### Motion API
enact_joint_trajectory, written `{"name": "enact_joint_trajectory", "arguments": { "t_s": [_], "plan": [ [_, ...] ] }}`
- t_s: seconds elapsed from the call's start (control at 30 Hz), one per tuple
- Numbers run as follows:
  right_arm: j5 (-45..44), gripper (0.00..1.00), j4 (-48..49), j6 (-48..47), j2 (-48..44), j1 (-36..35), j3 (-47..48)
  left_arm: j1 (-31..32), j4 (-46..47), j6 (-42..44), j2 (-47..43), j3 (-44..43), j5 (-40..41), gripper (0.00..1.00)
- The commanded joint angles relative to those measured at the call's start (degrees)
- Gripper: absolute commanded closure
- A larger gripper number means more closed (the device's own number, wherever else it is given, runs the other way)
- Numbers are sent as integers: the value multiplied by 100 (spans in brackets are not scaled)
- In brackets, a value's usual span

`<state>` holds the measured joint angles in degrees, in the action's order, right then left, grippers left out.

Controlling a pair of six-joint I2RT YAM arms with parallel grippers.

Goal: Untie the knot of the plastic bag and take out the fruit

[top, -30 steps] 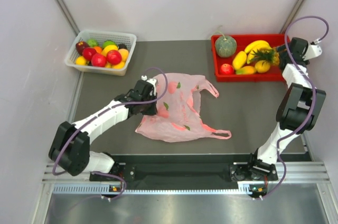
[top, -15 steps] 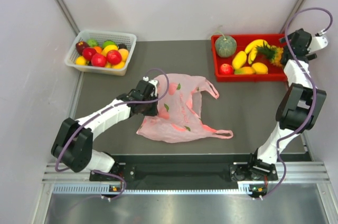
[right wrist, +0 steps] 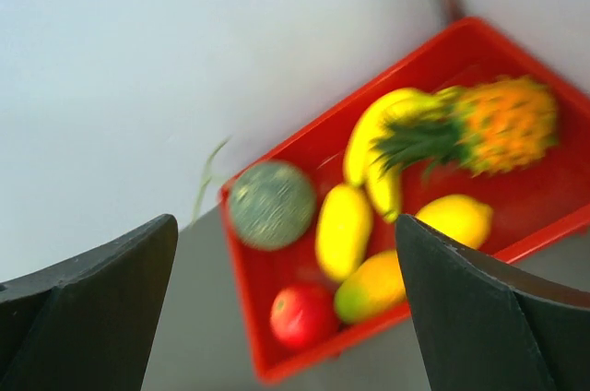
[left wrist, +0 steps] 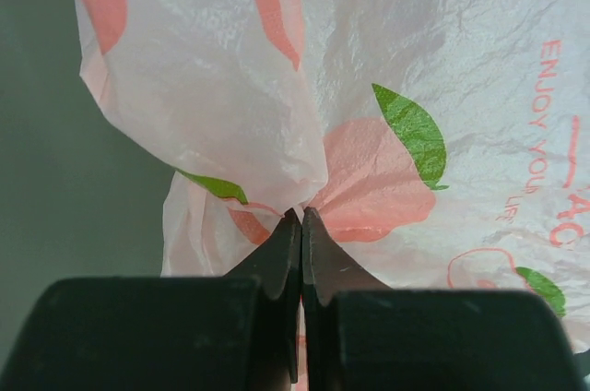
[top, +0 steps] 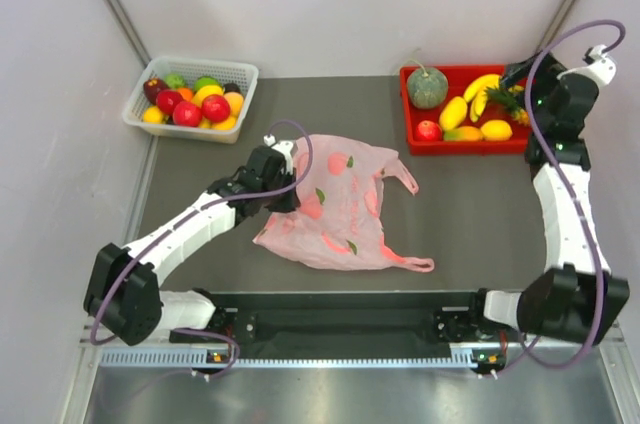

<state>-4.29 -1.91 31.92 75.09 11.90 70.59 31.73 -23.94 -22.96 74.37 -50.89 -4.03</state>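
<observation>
The pink plastic bag (top: 345,209) lies flat and crumpled mid-table, its two strap handles (top: 402,172) spread apart; no knot shows. My left gripper (top: 285,196) is shut, pinching a fold of the bag (left wrist: 387,160) at its left side, fingertips together (left wrist: 301,214). The grey-green melon (top: 427,89), bananas (top: 482,90) and spiky-leaved pineapple (top: 508,104) lie in the red tray (top: 465,147). My right gripper (top: 518,74) hovers over the tray's right end, open and empty. Its wrist view shows the melon (right wrist: 272,205), bananas (right wrist: 373,147) and pineapple (right wrist: 493,124) below.
A white basket (top: 236,72) of small red, orange and green fruits stands at the back left. Yellow mangoes (top: 455,112), a lemon (top: 495,129) and a red apple (top: 429,130) share the red tray. Walls close in behind and on both sides.
My right gripper has lifted up and back from the pineapple in the tray, the arm stretching taller. My left gripper has risen slightly, still holding the bag.
</observation>
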Motion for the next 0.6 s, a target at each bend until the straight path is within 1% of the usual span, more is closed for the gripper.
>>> {"name": "enact_joint_trajectory", "arguments": {
  "t_s": [0.0, 0.03, 0.07, 0.1, 0.13, 0.17, 0.23, 0.27, 0.3, 0.33, 0.4, 0.43, 0.57],
  "plan": [
    [1430, 0, -159, -467, -845, -311, -754, -26, 180, 11, -212, -237, 43, 100],
    [1858, 0, -447, -555, -1169, -381, -879, -26, 206, 2, -256, -245, 43, 86],
    [2027, 0, -607, -642, -1320, -529, -976, -26, 241, 11, -274, -237, 34, 77],
    [2125, 0, -835, -783, -1478, -627, -1151, -26, 267, 11, -309, -237, 17, 65],
    [2230, 1, -1176, -888, -1836, -741, -1231, -26, 285, 2, -361, -228, 17, 46],
    [2292, 0, -1336, -1011, -2040, -977, -1319, -26, 311, -24, -388, -228, 25, 38],
    [2337, 0, -1653, -1258, -2636, -1146, -1504, -26, 346, -85, -510, -219, 8, 27],
    [2345, 0, -1985, -1293, -2840, -1146, -1539, -26, 373, -103, -563, -211, -1, 10],
    [2424, 0, -2119, -1389, -3025, -1146, -1557, -26, 382, -121, -616, -210, -18, 2],
    [2546, 0, -2312, -1434, -3357, -1146, -1522, -26, 390, -147, -730, -210, -53, 1],
    [2583, 0, -2794, -1504, -3658, -1146, -1382, -26, 399, -173, -862, -210, -80, 1],
    [2687, 0, -2910, -1531, -3920, -1146, -1329, -26, 391, -191, -1028, -210, -124, 1],
    [2917, 0, -3429, -1601, -4467, -1146, -1179, -26, 399, -182, -1486, -254, -291, 1]
  ]
}}
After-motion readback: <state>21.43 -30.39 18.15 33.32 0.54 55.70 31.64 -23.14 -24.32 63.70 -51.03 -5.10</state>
